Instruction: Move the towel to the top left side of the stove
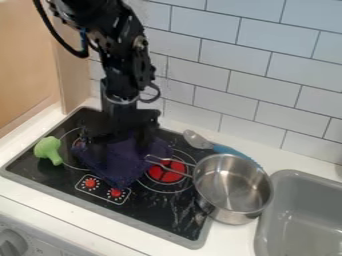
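Note:
The gripper point(121, 144) hangs down over the left half of the black stove point(160, 220), its two fingers apart and low over the towel. Crumpled and dark purple-blue, the towel point(122, 162) lies on the stovetop between the left burner and the red right burner, under and in front of the gripper. Its back part is hidden behind the gripper.
A green toy broccoli point(48, 150) stands at the stove's left side. On the right, a steel pot point(234, 187) overlaps the stove's edge, its handle pointing left to the red burner. Behind it lies a blue-handled spoon point(224, 149). A grey sink point(304, 215) is at far right.

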`<act>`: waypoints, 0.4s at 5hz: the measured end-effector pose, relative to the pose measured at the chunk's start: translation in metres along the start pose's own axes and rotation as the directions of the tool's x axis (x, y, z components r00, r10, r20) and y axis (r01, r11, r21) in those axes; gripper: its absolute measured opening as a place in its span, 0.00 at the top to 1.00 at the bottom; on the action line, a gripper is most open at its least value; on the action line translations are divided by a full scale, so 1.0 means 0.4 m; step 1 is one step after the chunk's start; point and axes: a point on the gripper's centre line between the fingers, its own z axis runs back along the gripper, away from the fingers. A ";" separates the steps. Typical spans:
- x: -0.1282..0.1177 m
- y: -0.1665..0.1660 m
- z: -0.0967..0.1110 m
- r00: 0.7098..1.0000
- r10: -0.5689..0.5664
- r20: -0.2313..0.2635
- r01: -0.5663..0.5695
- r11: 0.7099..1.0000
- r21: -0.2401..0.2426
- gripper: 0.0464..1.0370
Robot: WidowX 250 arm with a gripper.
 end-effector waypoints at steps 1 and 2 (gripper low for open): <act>0.004 -0.005 -0.008 1.000 0.012 -0.011 -0.012 1.000 0.001 0.04; 0.029 -0.017 -0.015 1.000 0.021 -0.021 -0.021 1.000 -0.014 0.04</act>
